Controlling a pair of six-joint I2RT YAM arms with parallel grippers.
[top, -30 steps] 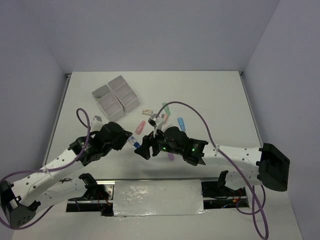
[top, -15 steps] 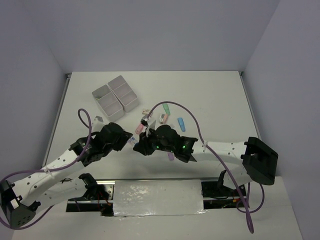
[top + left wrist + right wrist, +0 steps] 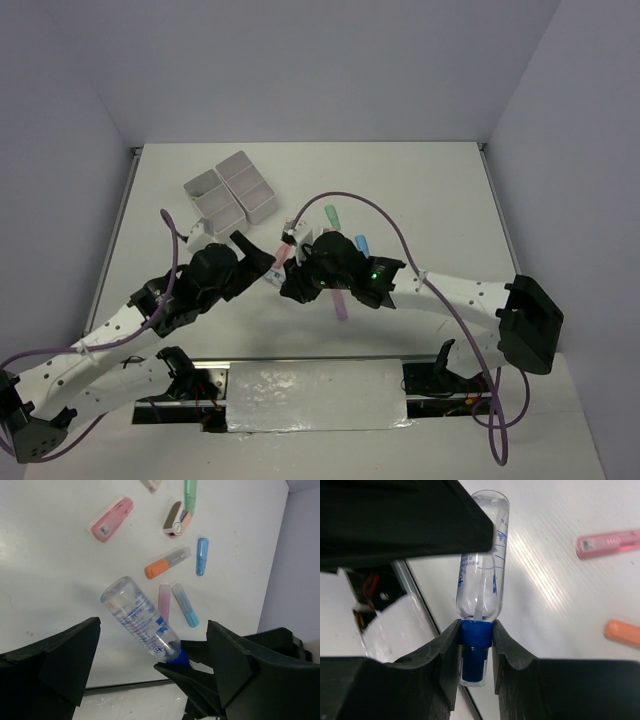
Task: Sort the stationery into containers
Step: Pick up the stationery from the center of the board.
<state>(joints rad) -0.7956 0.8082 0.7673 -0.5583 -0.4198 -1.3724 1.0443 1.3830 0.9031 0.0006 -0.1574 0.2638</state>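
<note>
A clear tube (image 3: 481, 575) with a blue cap hangs above the table, and my right gripper (image 3: 476, 630) is shut on that cap. My left gripper (image 3: 152, 630) stands wide open around the tube's body (image 3: 140, 617) without touching it. From above, both grippers meet near the table's middle: left (image 3: 258, 258), right (image 3: 287, 283). Highlighters lie loose beyond them: pink (image 3: 112, 519), orange (image 3: 167, 562), blue (image 3: 201, 556), green (image 3: 190, 492), pale pink (image 3: 164, 602) and light blue (image 3: 185, 611). The white containers (image 3: 232, 190) sit at the far left.
A purple highlighter (image 3: 340, 303) lies near the right arm's wrist. A small white-and-pink item (image 3: 173, 519) rests beside the green highlighter. The table's near edge (image 3: 125, 685), with a metal strip, runs just below the grippers.
My left gripper has opened and let go of the tube. The right gripper closed on the blue cap and now holds the tube alone. Both arms shifted slightly away from the near edge.
</note>
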